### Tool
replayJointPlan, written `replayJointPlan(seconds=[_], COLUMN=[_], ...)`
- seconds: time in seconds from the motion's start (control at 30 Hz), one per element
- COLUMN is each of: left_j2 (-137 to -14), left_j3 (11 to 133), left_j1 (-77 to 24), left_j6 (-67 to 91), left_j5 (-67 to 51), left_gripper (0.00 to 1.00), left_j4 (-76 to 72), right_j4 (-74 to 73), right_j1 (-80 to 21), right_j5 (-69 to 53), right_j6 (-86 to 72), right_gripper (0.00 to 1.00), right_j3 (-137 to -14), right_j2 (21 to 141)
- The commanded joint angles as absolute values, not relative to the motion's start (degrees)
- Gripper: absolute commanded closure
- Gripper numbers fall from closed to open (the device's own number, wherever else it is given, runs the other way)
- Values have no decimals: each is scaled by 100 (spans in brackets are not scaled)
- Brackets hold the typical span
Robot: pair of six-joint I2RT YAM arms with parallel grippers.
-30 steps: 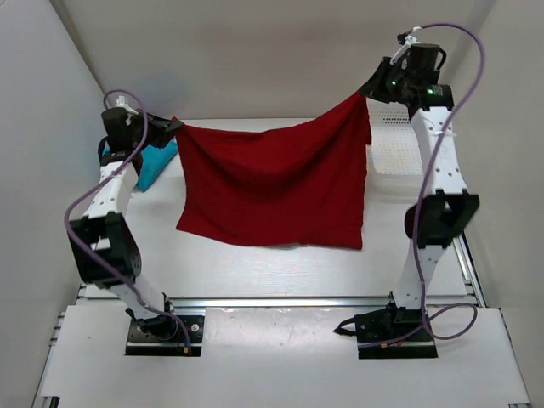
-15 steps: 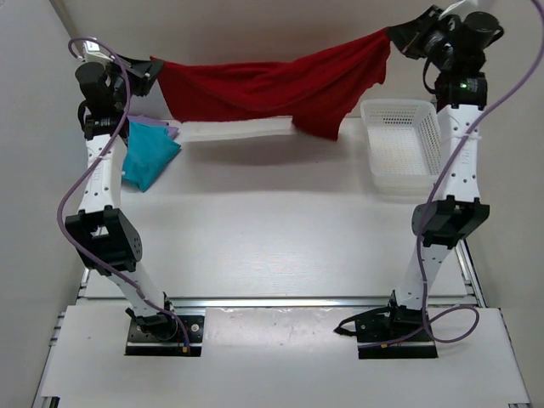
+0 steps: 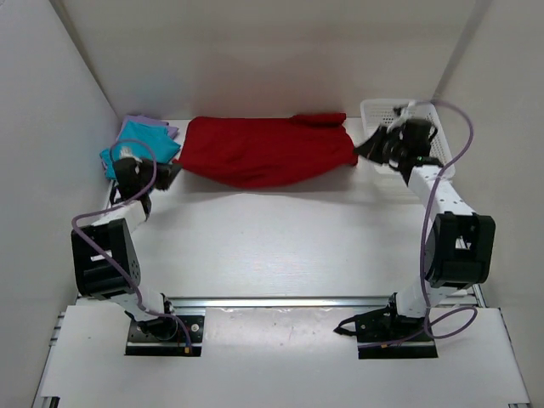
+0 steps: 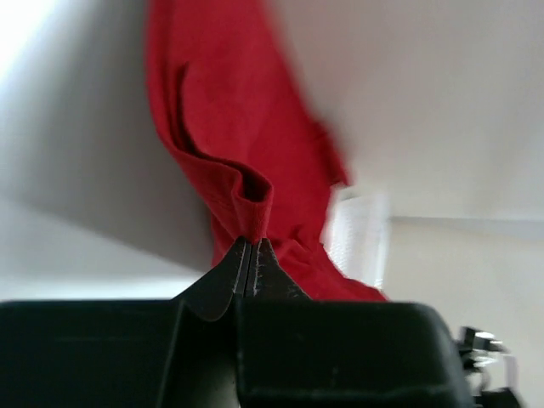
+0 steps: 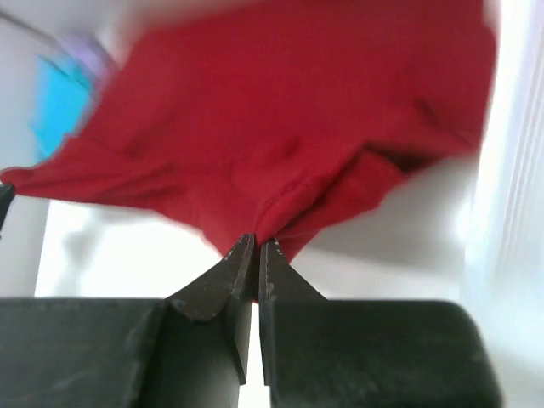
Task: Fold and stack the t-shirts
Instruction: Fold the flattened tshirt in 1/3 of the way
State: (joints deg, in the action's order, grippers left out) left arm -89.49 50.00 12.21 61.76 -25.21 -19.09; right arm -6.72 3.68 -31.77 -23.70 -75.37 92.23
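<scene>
Top external view: three t-shirts are in sight, one of each colour. The dark red t-shirt (image 3: 263,151) is stretched sideways across the far part of the table (image 3: 280,242), sagging low between the two arms; whether its middle rests on the surface cannot be told. The left gripper (image 3: 172,172) is at the shirt's left end and the right gripper (image 3: 362,151) at its right end, each one pinched on the cloth. In the far left corner the teal t-shirt (image 3: 136,144) lies bunched, with the lavender t-shirt (image 3: 161,127) showing at its far side, the two touching, just left of the red one. One white mesh basket (image 3: 380,109) stands in the far right corner, behind the right gripper. Left wrist view: the left gripper (image 4: 252,248) has its two fingers pressed together on a small fold of the dark red t-shirt (image 4: 229,127), which runs away from the tips in a long twisted band; the white mesh basket (image 4: 357,238) is a pale blur beyond it. Right wrist view: the right gripper (image 5: 255,246) has its two fingers closed tight on a gathered edge of the dark red t-shirt (image 5: 280,119), which spreads wide above the tips in soft creases. At the upper left the teal t-shirt (image 5: 58,102) and a bit of the lavender t-shirt (image 5: 89,51) show, both blurred.
</scene>
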Motion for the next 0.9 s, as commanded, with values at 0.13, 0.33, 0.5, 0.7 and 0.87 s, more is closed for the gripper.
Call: replayJointPlan(seconds=[0.13,0.33,0.5,0.7,0.87], left_j2=[-8816,-8666,-8254,-7903,-7480], left_j3=[3657,3437,3305,3506,3472], left_j1=[1555,1608,1819,1881,1548], left_j6=[5811,5502,5037,4264,3631], left_j5=[-2742,-2611,-2400,-2102,-1179], left_gripper=[100,100,100,100,100], left_j4=[-2594,-1909,-969,315,1422], right_j4=[1168,1222,765,449,27], right_j1=[588,729,721,958,1335], right_j5=[-3419,-2892,-2155,-2101,-2346], right_j6=[-3049,-3252,-3156,-3349,-3541], right_gripper=[100,99,100,100,100], right_j3=[-4952,-3422,-2489,-1522,-1108], right_j2=[8763,7990,7183,6277,5372])
